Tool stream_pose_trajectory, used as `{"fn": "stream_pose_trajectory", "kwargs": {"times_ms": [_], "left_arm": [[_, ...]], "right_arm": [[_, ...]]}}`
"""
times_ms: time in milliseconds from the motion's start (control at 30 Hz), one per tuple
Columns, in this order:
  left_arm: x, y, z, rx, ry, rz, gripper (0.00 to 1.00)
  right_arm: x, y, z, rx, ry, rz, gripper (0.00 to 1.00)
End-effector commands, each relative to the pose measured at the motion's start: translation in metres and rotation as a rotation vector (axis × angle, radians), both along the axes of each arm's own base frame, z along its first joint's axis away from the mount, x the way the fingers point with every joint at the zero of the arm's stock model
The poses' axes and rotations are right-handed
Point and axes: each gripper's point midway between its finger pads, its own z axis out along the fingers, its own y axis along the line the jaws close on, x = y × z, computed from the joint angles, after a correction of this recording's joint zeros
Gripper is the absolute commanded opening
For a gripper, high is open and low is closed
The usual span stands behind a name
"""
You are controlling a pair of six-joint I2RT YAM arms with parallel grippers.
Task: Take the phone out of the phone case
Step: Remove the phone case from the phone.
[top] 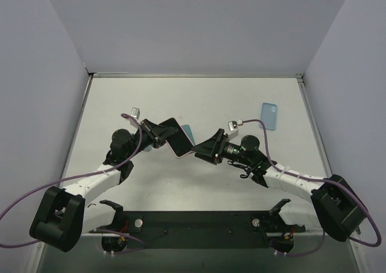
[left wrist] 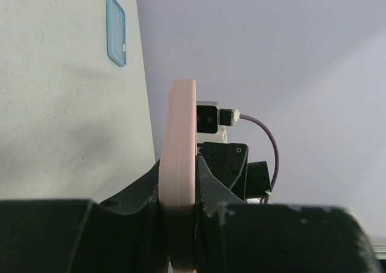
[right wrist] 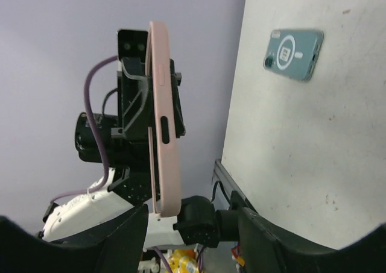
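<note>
- L arm reaches in from the near-left corner. Its left gripper is raised off the white surface, around mid-surface.
- Left gripper is clamped on the pale pink phone case. L wrist view shows the case edge-on, w/ a black finger pressed against each flat side.
- The phone sits inside that pink case. Top view shows its dark face framed by the pink rim, tilted, held in the air between the 2 arms.
- A teal phone-shaped slab w/ a white ring mark lies flat on the surface just behind the pink case. In top view it is partly hidden by the case.
- Right gripper points at the pink case from the right, w/ its fingers spread wide and nothing clamped. In R wrist view the case's lower end hangs just above the gap, nearer the left-hand finger. Can't tell if it touches.
- R arm comes in from the near-right corner, w/ a purple cable looping over the wrist.
- A light-blue translucent phone case lies flat toward the far-right, well apart from both grippers.
</note>
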Motion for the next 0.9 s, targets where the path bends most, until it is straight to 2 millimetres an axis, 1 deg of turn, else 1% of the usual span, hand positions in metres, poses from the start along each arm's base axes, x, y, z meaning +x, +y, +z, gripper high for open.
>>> {"fn": "stream_pose_trajectory", "kwargs": {"times_ms": [0,133,200,233,267,300,333,367,400,433,467,500,533,567,600,667,733,867], "left_arm": [[0.004,0.008,0.034,-0.041,-0.103,0.04,0.0],[0.005,0.007,0.038,-0.056,-0.113,0.033,0.0],[0.006,0.006,0.038,-0.066,-0.102,0.028,0.0],[0.005,0.006,0.04,-0.072,-0.109,0.024,0.0],[0.004,0.006,0.041,-0.079,-0.104,0.023,0.0],[0.004,0.006,0.042,-0.082,-0.107,0.025,0.0],[0.004,0.007,0.043,-0.082,-0.108,0.028,0.0],[0.004,0.007,0.043,-0.082,-0.108,0.028,0.0],[0.004,0.007,0.045,-0.082,-0.115,0.028,0.0],[0.004,0.007,0.044,-0.08,-0.111,0.028,0.0],[0.004,0.008,0.045,-0.08,-0.113,0.031,0.0],[0.004,0.008,0.046,-0.08,-0.115,0.03,0.0],[0.004,0.008,0.046,-0.081,-0.11,0.031,0.0],[0.004,0.009,0.046,-0.082,-0.111,0.032,0.0],[0.003,0.009,0.048,-0.083,-0.114,0.035,0.0],[0.004,0.01,0.048,-0.081,-0.112,0.04,0.0],[0.004,0.011,0.048,-0.078,-0.11,0.047,0.0],[0.005,0.012,0.048,-0.072,-0.109,0.053,0.0]], "right_arm": [[0.009,-0.011,0.03,0.035,-0.108,-0.064,0.57],[0.012,-0.009,0.048,0.093,-0.124,-0.069,0.56],[0.015,-0.007,0.047,0.121,-0.09,-0.07,0.55],[0.014,-0.006,0.058,0.166,-0.117,-0.059,0.54],[0.017,-0.004,0.052,0.177,-0.092,-0.057,0.53],[0.017,-0.003,0.055,0.211,-0.065,-0.053,0.5],[0.017,-0.003,0.066,0.265,-0.088,-0.051,0.48],[0.02,-0.001,0.058,0.269,-0.062,-0.053,0.45],[0.019,-0.002,0.066,0.314,-0.065,-0.048,0.4],[0.02,-0.002,0.066,0.327,-0.059,-0.049,0.38],[0.022,0.001,0.06,0.327,-0.041,-0.047,0.34],[0.021,0.001,0.065,0.356,-0.043,-0.038,0.31],[0.023,0.002,0.061,0.359,-0.03,-0.038,0.28],[0.023,0.002,0.061,0.371,-0.026,-0.042,0.23],[0.022,0.002,0.066,0.394,-0.036,-0.037,0.2],[0.022,0.002,0.064,0.408,-0.018,-0.034,0.15],[0.02,0.005,0.065,0.407,-0.021,-0.025,0.15],[0.016,0.006,0.067,0.411,-0.024,-0.015,0.22]]}}
